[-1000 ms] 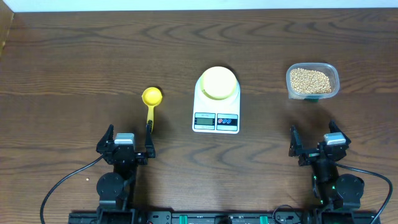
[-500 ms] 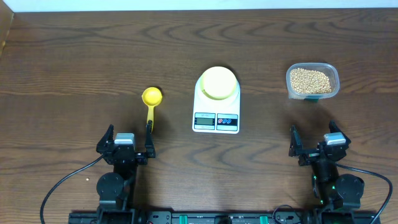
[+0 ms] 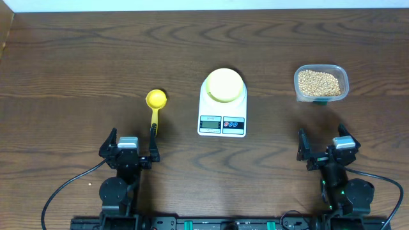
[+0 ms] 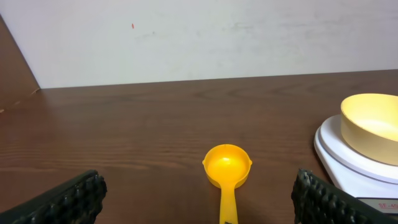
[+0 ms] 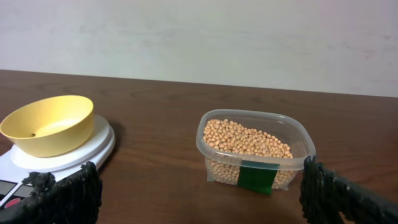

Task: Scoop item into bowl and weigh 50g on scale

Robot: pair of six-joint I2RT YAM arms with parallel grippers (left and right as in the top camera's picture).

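No change over the last second: same layout from above, same stillness in both arms. Task not yet begun, judging by this.

Dark wooden worktop [image 3: 77, 64], with a white digital scale [image 3: 222, 121] at the centre as the reference point. Display and buttons along the scale's near edge; reading too small to make out.

On the scale's platform: a small pale-yellow bowl [image 3: 224, 85], upright, empty apart from one tiny dark speck inside.

Left of the scale, well apart from it: a yellow long-handled scoop [image 3: 155, 105], flat on the wood and empty, cup toward the far side, handle pointing back toward the robot.

Right of the scale, also well apart: a clear plastic container [image 3: 342, 86] holding the tan grains [image 3: 319, 82]. All grains inside the container, none in the bowl or the scoop.

Left fingers [image 4: 62, 199] spread fully wide, gripping nothing, well above the worktop on the robot's side of the scale and to its left. Scoop's handle end close by, pointing in between them; no contact apparent.

Right fingers [image 5: 62, 193] likewise spread fully wide and empty, on the robot's side of the scale and to its right, facing the container but well short of it.

Likely first step: closing the left fingers on the scoop's handle, then carrying it past the scale to the container. A long reach across, with the bowl loose on the platform and easy to nudge on the way.
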